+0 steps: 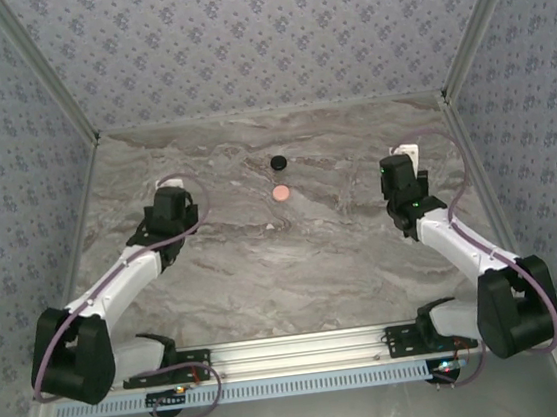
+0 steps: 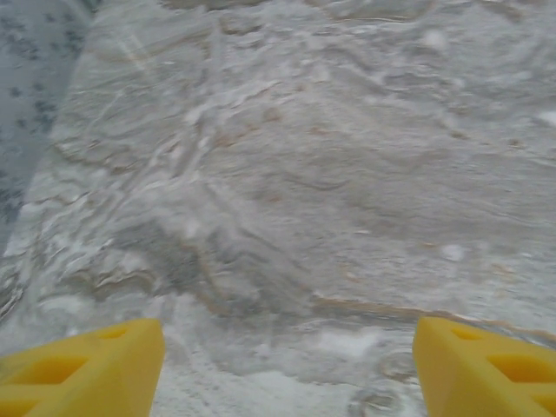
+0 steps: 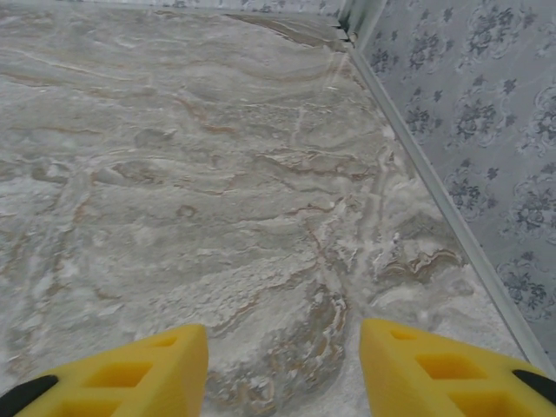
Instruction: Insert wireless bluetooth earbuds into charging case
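- Okay, nearest you: both arm bases sit on the aluminium rail (image 1: 304, 346) at the table's near edge. The left arm (image 1: 116, 282) angles in from the left and the right arm (image 1: 463, 238) from the right.
- The table (image 1: 265, 270) is grey veined marble, boxed by patterned walls (image 1: 258, 30) on the left, right and back. There is bare marble between the two arms.
- Your left gripper (image 2: 288, 347) is released: its yellow fingers (image 2: 87, 369) stand wide apart, with only marble between them, touching nothing. From above it sits left of centre, well apart from the left wall.
- Your right gripper (image 3: 283, 339) is also released, nothing held, and its gap looks narrower than the left's. Its wrist view has the right wall and the far right corner nearby, so there is less room on that side.
- The charging case (image 1: 281, 193) lies flat on the marble about mid-table. It is between the two grippers, well apart from both and roughly level with them in depth.
- The case is a round pink disc seen from above, so it has no long axis. You can't tell which way it faces, or its lid state, at this size.
- Just beyond it sits a black round puck (image 1: 278, 162), near the case but not touching.
- Past the puck, open marble runs to the back wall.
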